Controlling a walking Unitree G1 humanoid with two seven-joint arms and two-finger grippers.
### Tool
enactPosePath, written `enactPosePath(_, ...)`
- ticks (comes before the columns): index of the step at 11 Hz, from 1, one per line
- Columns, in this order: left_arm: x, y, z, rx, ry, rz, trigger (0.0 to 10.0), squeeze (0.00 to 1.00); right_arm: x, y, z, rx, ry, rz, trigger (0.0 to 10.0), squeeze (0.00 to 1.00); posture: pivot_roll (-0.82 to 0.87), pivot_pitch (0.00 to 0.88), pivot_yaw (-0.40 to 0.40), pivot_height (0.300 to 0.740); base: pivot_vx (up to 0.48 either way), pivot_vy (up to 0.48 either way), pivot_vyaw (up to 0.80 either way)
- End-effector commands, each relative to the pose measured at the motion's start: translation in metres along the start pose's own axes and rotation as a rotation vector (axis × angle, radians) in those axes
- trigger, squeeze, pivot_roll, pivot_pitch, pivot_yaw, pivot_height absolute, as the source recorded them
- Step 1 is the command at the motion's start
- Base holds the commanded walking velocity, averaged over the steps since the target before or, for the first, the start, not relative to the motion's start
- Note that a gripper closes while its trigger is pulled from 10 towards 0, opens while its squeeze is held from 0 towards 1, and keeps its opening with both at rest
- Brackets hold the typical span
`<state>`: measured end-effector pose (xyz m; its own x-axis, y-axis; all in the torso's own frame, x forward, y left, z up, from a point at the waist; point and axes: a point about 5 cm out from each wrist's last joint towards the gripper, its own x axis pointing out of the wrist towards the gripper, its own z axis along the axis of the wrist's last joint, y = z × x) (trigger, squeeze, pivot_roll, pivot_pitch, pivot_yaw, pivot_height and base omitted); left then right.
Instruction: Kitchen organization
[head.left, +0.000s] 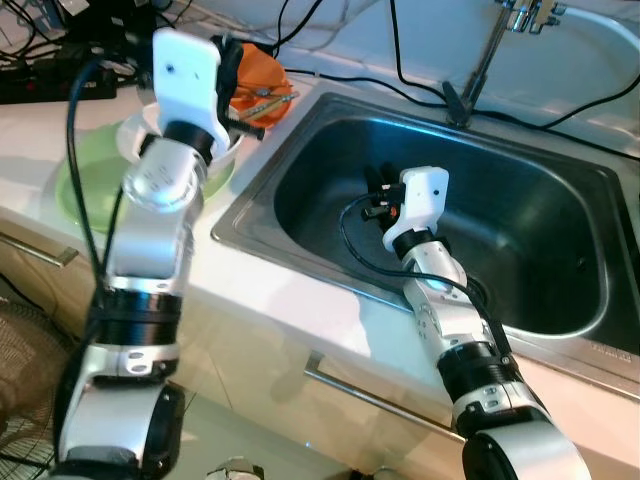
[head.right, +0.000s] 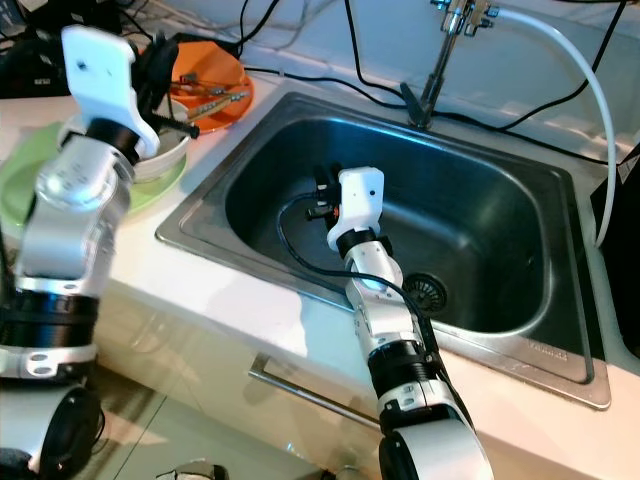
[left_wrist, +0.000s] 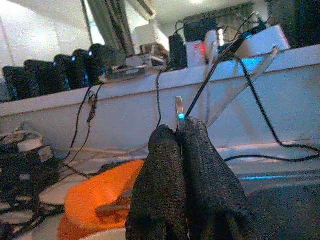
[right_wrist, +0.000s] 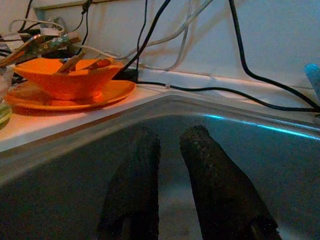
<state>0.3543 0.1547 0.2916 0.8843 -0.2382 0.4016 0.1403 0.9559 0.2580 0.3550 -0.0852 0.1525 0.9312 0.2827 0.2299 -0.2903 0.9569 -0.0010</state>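
My left gripper (head.left: 236, 95) is raised over the white bowl (head.left: 135, 135), which stands on a green plate (head.left: 85, 180) left of the sink. In the left wrist view its fingers (left_wrist: 165, 170) are shut on a thin metal utensil (left_wrist: 179, 107) whose tip sticks up between them. Just behind is an orange bowl (head.left: 268, 85) on an orange plate, with several utensils (head.right: 215, 98) in it. My right gripper (head.left: 380, 192) is just above the steel sink (head.left: 560, 250) near its left wall. It is open, with a narrow gap and nothing between the fingers (right_wrist: 215, 175).
The faucet (head.left: 488, 55) rises behind the sink, and the drain (head.right: 428, 290) is in the basin floor. Black cables (head.left: 420, 85) run along the back counter, with a power strip (head.left: 40, 82) at far left. A drawer handle (head.left: 370, 395) lies below the counter edge.
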Motion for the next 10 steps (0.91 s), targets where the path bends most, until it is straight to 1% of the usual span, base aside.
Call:
enactPosePath(1,0.004,-0.001,0.019,0.012,-0.052,-0.043,10.0,0.0,0.001,-0.001,0.0,0.004,0.001,0.001,10.0,0.0,0.08,0.051,-0.076,0.74,0.0,0.0,0.0)
enactPosePath(3,0.004,0.007,0.032,0.063,-0.05,-0.064,10.0,0.0,0.002,0.0,0.0,0.007,0.002,0.007,10.0,0.0,0.08,0.051,-0.077,0.74,0.0,0.0,0.0)
enactPosePath(4,0.003,0.009,0.031,0.072,-0.04,-0.072,10.0,0.0,0.002,0.0,0.0,0.006,0.002,0.009,10.0,0.0,0.08,0.051,-0.077,0.74,0.0,0.0,0.0)
enactPosePath(5,0.002,0.012,0.036,0.068,-0.058,-0.07,10.0,0.0,0.002,0.0,0.0,0.006,0.001,0.009,10.0,0.0,0.08,0.051,-0.077,0.74,0.0,0.0,0.0)
enactPosePath(6,0.003,0.011,0.05,0.021,-0.128,-0.079,10.0,0.0,0.002,0.0,0.0,0.007,0.001,0.008,10.0,0.0,0.08,0.049,-0.078,0.74,0.0,0.0,0.0)
enactPosePath(7,0.005,0.006,0.066,-0.087,-0.217,-0.106,10.0,0.0,0.002,0.0,0.0,0.007,0.003,0.009,10.0,0.0,0.08,0.048,-0.076,0.74,0.0,0.0,0.0)
enactPosePath(8,0.004,-0.001,0.078,-0.258,-0.298,-0.155,10.0,0.0,0.002,0.001,-0.001,0.011,0.005,0.012,10.0,0.0,0.08,0.049,-0.075,0.74,0.0,0.0,0.0)
enactPosePath(10,0.002,-0.014,0.083,-0.363,-0.348,-0.209,10.0,0.0,0.002,0.0,-0.001,0.011,0.007,0.01,10.0,0.0,0.08,0.048,-0.074,0.74,0.0,0.0,0.0)
